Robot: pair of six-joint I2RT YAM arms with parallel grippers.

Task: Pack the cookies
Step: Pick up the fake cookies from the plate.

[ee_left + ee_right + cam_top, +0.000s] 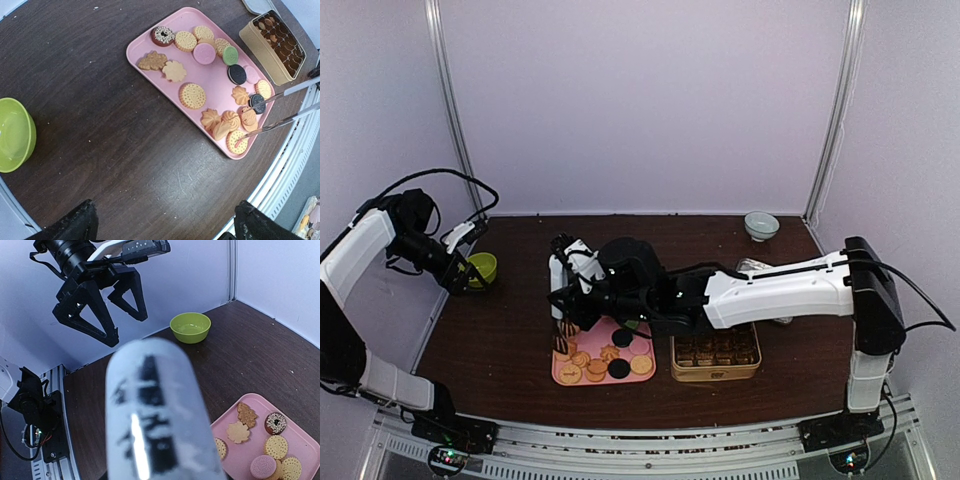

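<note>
One pink rectangular tray [210,85], bearing roughly thirteen tan biscuits [192,95], two black discs [237,74], two pink discs [204,53], one green disc [230,55], one brown sprinkled ring [162,35]. One pair of metal tongs [285,92]. One lime-green bowl [15,135] at ten o'clock; one tan compartmented box [257,45] at three.

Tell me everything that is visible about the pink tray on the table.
The pink tray is a flat rectangle with rounded corners and a low rim, plastic by its look. It lies on the dark table, holding tan, pink, black and green cookies. A tan box stands close beside it. The tips of metal tongs reach over the cookies at one end.
</note>
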